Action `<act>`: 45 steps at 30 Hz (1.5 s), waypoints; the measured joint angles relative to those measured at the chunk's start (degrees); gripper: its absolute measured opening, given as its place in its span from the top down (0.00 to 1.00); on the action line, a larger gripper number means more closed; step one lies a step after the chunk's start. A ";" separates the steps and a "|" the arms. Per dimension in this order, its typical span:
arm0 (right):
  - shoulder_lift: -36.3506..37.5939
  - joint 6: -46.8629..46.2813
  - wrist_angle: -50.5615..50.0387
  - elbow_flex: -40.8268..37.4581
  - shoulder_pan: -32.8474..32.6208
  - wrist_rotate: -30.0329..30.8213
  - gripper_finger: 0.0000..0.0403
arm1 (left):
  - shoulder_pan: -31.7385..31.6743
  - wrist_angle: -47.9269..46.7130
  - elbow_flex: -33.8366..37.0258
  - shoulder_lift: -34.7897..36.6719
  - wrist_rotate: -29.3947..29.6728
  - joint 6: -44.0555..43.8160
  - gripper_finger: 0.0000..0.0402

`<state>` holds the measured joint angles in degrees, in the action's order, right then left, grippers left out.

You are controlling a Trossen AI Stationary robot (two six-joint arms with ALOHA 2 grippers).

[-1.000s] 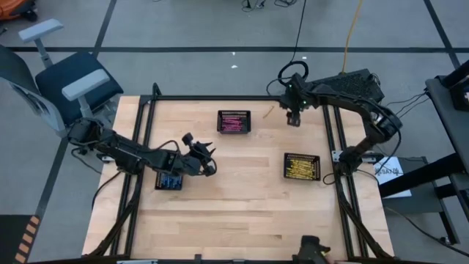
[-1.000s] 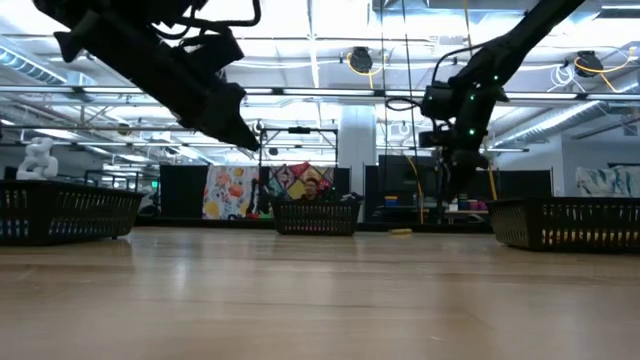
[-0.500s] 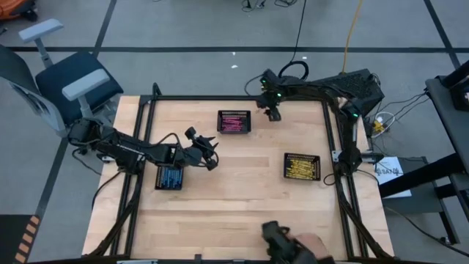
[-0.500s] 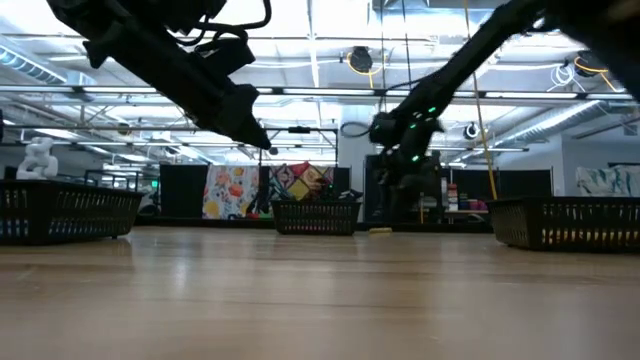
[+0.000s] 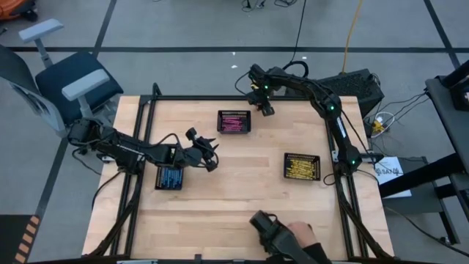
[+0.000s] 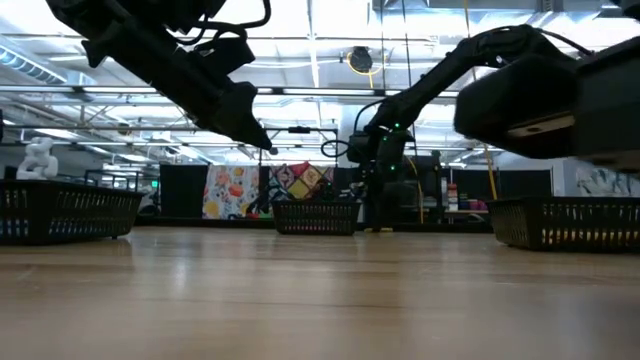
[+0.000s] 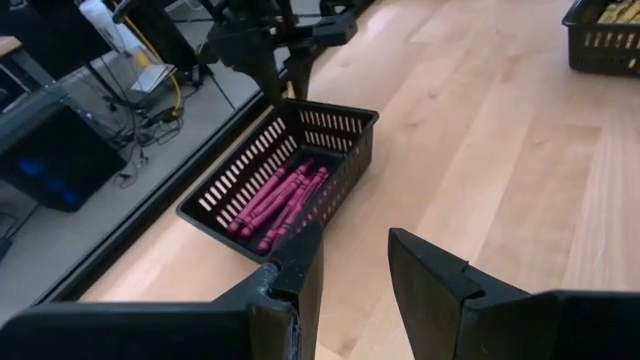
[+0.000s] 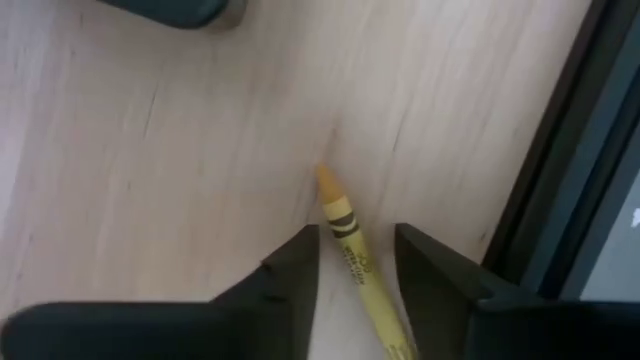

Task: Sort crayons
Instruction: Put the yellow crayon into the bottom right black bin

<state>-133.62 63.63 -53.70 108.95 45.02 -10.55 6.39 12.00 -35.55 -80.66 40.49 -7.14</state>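
Reaching to the table's far edge, my right gripper straddles a yellow crayon lying on the wood, fingers not yet clamped. My left gripper hovers parted and empty near the basket of pink crayons.

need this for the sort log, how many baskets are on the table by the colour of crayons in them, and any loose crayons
pink basket: 1
yellow basket: 1
blue basket: 1
loose yellow crayon, lying between the right tool's fingers: 1
total: 3 baskets and 1 loose crayon
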 joint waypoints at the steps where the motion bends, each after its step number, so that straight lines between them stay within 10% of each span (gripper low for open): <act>1: 0.00 -0.19 -0.50 0.00 0.00 0.02 0.73 | 0.00 -0.30 0.00 0.00 0.00 0.00 0.71; 6: 0.04 -5.63 -2.19 0.02 -0.08 1.93 0.96 | 0.43 -1.65 0.00 0.00 0.02 -0.04 0.71; 16: 14.32 -18.19 -6.15 -3.34 -1.46 -1.42 1.00 | 4.04 -7.29 0.00 0.00 2.25 -4.83 0.71; 33: 66.83 -59.21 -6.03 -50.48 -29.19 -1.62 1.00 | 6.80 -9.56 0.00 0.00 9.11 -5.84 0.71; 45: 71.50 -69.14 -0.16 -66.60 -40.39 6.31 0.96 | 4.96 -4.88 0.00 0.00 10.72 -5.49 0.71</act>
<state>-62.12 -5.51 -53.86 42.34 4.62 -4.24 11.35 7.12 -35.55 -80.66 51.21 -12.63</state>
